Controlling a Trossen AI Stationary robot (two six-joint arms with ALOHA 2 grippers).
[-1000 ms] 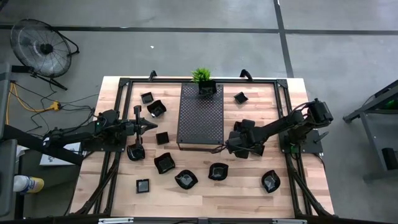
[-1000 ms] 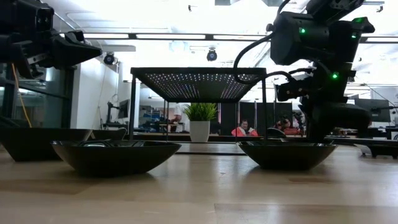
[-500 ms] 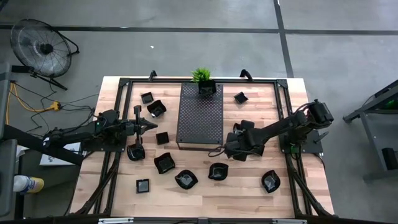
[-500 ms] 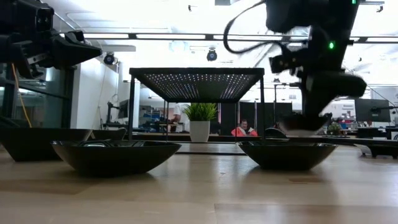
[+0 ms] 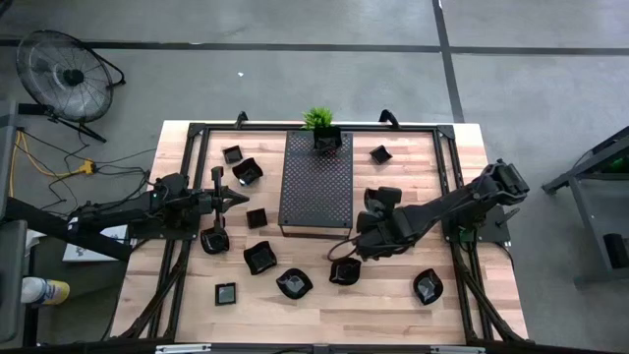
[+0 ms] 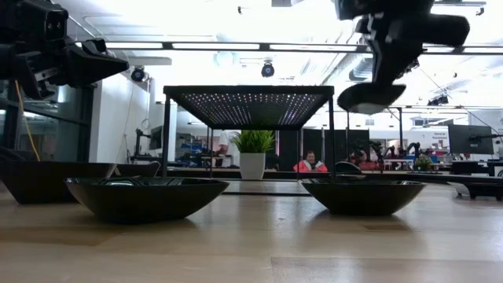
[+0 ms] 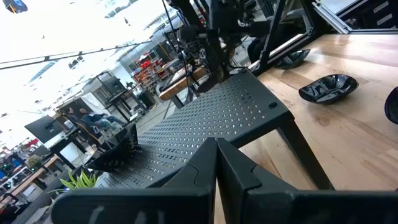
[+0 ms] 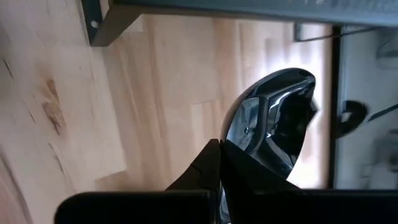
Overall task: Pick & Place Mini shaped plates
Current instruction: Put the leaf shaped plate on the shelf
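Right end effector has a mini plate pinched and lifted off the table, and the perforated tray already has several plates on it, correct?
Not quite. The right end effector does pinch a mini plate, raised off the table in the low view, but the perforated tray carries only one plate, as the high view shows.

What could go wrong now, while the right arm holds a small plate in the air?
1. The right gripper pinches the plate only at its rim with shut fingers; it may tilt or slip out.
2. It hangs near the tray corner, so it could knock the edge.
3. If dropped, it might hit another dish below.
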